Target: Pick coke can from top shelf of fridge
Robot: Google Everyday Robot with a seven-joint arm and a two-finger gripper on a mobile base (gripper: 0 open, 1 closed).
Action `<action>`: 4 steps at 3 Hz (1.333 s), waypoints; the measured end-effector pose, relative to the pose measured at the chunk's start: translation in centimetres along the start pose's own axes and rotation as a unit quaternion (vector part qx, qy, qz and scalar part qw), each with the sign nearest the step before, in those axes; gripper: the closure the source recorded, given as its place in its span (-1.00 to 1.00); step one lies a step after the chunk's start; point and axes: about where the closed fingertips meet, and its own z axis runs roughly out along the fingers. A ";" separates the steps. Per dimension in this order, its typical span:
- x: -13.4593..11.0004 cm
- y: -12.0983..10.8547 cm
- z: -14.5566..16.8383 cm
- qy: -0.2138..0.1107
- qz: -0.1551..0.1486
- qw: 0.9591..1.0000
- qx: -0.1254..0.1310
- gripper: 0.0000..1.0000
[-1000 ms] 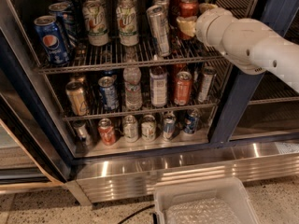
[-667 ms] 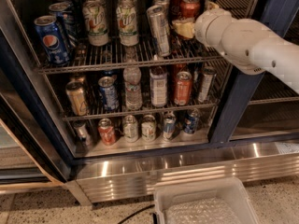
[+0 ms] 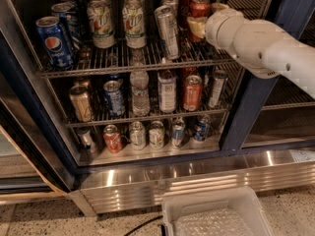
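Observation:
The coke can (image 3: pixel 199 6), red with a silver top, stands at the right of the top shelf (image 3: pixel 123 62), a silvery wire rack in the fridge (image 3: pixel 245 107). My gripper (image 3: pixel 197 27) is at the end of the white arm (image 3: pixel 261 45), which reaches in from the right. The gripper sits right at the lower front of the coke can and hides part of its middle. A slim silver can (image 3: pixel 167 31) leans just left of the gripper.
Two tall green-and-white cans (image 3: pixel 101 22) and blue Pepsi cans (image 3: pixel 54 42) fill the left of the top shelf. Lower shelves hold several cans and bottles (image 3: pixel 140 93). A white plastic bin (image 3: pixel 216 215) sits on the floor in front of the steel base (image 3: pixel 197 173).

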 end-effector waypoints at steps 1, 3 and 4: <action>0.0 0.0 0.0 0.000 0.000 1.000 0.000 -0.02; 0.0 0.0 0.0 0.000 0.000 1.000 0.000 -0.22; -0.5 0.0 2.2 -0.001 0.000 1.000 0.001 -0.30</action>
